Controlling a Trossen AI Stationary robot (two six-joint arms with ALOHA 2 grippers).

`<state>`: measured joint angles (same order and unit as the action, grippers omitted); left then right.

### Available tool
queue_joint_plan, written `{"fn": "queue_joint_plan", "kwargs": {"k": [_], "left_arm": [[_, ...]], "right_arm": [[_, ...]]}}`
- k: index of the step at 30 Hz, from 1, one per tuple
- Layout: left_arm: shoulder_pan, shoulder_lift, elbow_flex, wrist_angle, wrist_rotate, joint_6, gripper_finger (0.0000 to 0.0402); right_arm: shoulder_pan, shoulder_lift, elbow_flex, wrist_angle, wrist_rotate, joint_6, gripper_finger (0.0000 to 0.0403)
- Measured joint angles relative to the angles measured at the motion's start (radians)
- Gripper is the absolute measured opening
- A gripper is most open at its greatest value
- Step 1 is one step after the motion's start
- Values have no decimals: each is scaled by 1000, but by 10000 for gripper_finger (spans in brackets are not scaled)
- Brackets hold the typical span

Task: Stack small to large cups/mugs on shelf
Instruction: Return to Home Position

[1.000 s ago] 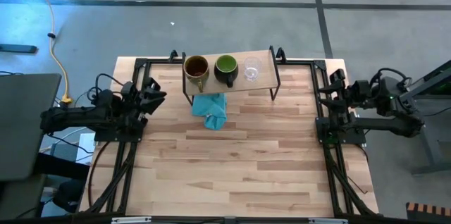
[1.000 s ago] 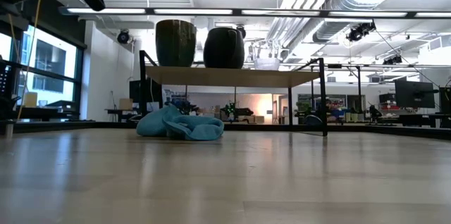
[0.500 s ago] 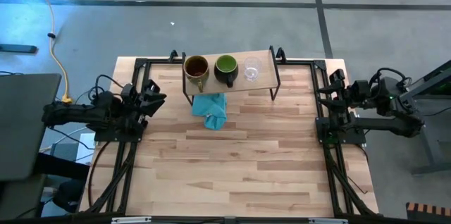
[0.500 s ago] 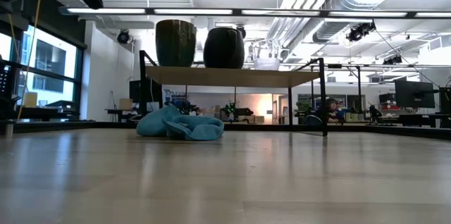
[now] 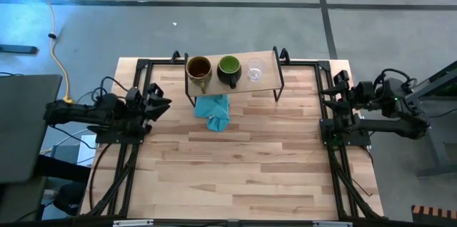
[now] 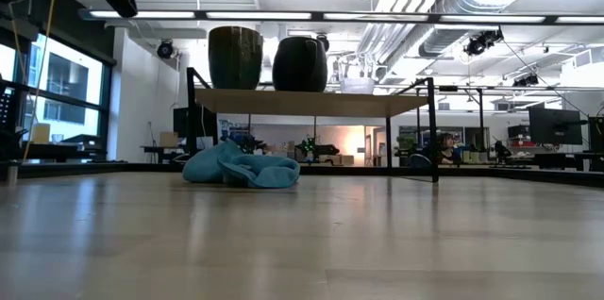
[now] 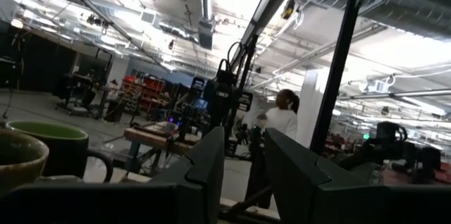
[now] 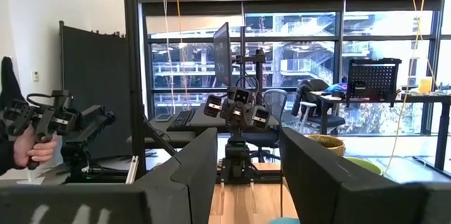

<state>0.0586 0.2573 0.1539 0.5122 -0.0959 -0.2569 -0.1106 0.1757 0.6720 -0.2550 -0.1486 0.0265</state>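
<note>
Brown mug (image 5: 198,68), green mug (image 5: 228,66), glass cup (image 5: 255,70) on wooden shelf (image 5: 243,82); left gripper (image 7: 244,132), right gripper (image 8: 248,132) apparently parted.

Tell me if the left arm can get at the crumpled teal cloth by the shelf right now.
Probably yes. The crumpled teal cloth lies mostly on open plank tabletop in front of the low light-wood shelf, and nothing stands between it and the left gripper, which sits open near the left edge.
</note>
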Motion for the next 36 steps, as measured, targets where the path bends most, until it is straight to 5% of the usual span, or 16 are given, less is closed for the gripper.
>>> {"fn": "queue_joint_plan", "kwargs": {"k": [17,24,36], "left_arm": [[-1,0,-2,-30,23,-12,90],[-1,-27,-146,184,38,-45,90],[0,-44,-145,117,51,-66,90]], "right_arm": [[0,0,0,0,-19,7,144],[0,0,0,0,-19,10,144],[0,0,0,-1,-19,10,144]]}}
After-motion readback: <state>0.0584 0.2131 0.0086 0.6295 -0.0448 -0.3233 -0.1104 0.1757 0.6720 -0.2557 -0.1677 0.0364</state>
